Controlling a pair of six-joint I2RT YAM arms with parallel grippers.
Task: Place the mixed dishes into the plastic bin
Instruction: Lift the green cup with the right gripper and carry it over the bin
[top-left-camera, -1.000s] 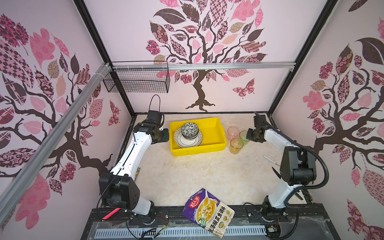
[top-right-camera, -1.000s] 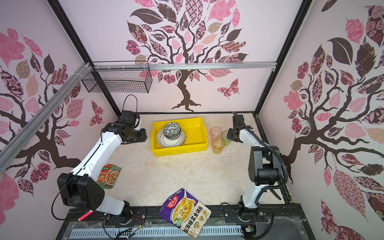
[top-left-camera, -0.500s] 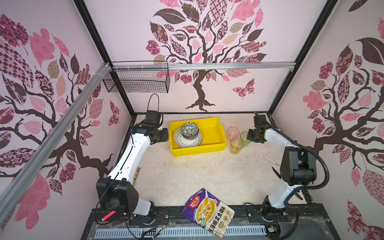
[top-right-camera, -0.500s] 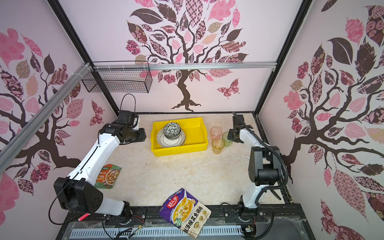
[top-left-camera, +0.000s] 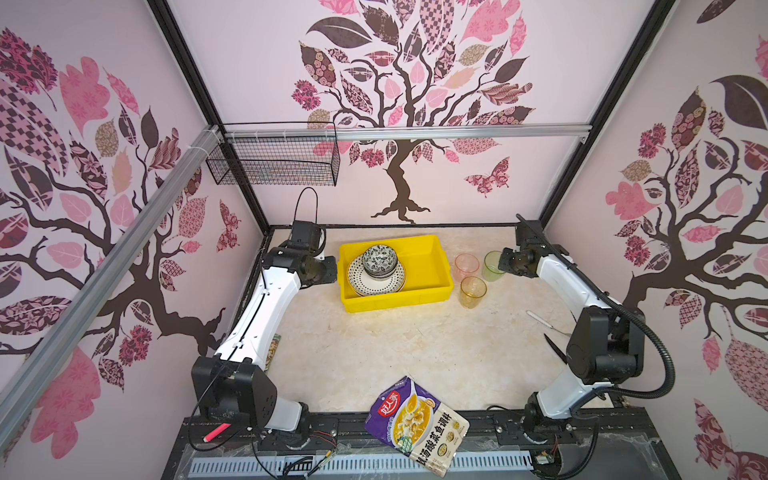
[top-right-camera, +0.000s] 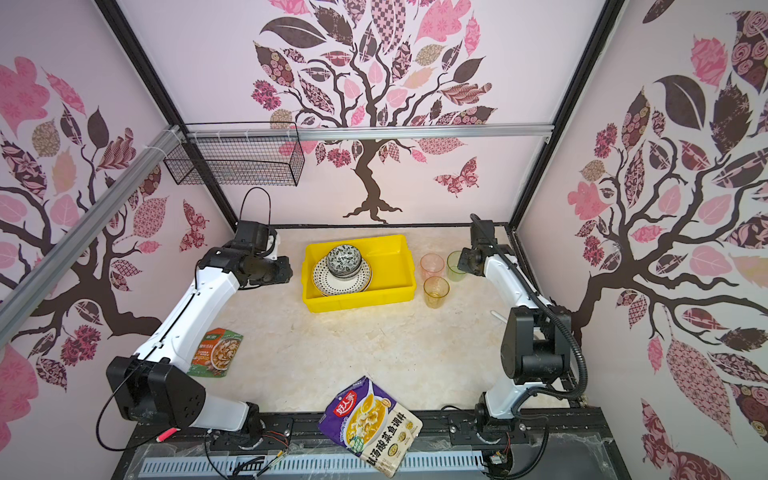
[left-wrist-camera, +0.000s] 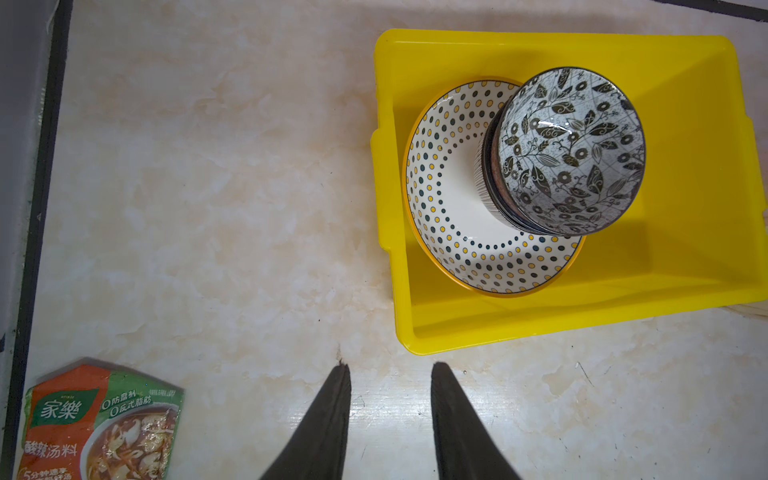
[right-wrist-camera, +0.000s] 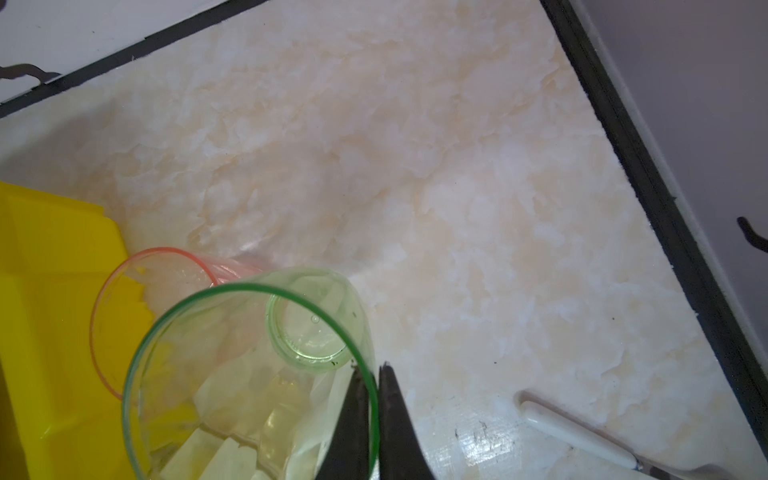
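Note:
The yellow plastic bin (top-left-camera: 390, 242) (top-right-camera: 357, 241) (left-wrist-camera: 540, 324) stands at the back middle of the table. In it lies a dotted, yellow-rimmed plate (top-left-camera: 361, 282) (left-wrist-camera: 449, 232) with stacked bowls on top, the uppermost black-and-white floral (top-left-camera: 380, 258) (left-wrist-camera: 573, 149). To the right of the bin stand a pink tumbler (top-left-camera: 466, 266) (right-wrist-camera: 124, 299) and an amber tumbler (top-left-camera: 472, 292); a green tumbler (top-left-camera: 491, 266) (right-wrist-camera: 249, 357) is held up off the table beside them. My right gripper (top-left-camera: 500, 264) (right-wrist-camera: 370, 370) is shut on the green tumbler's rim, one finger inside and one outside. My left gripper (top-left-camera: 332, 270) (left-wrist-camera: 388, 368) hangs open and empty just left of the bin.
A purple food pouch (top-left-camera: 417, 426) lies over the table's front edge. A green-orange seasoning packet (top-right-camera: 218, 353) (left-wrist-camera: 99, 424) lies near the left arm. A white-handled utensil (top-left-camera: 540, 322) (right-wrist-camera: 573, 436) lies by the right wall. A black wire basket (top-left-camera: 274, 160) hangs at the back left.
The left arm has swung slightly toward the left wall, its gripper still beside the bin. The right gripper has stayed clamped on the green tumbler's rim.

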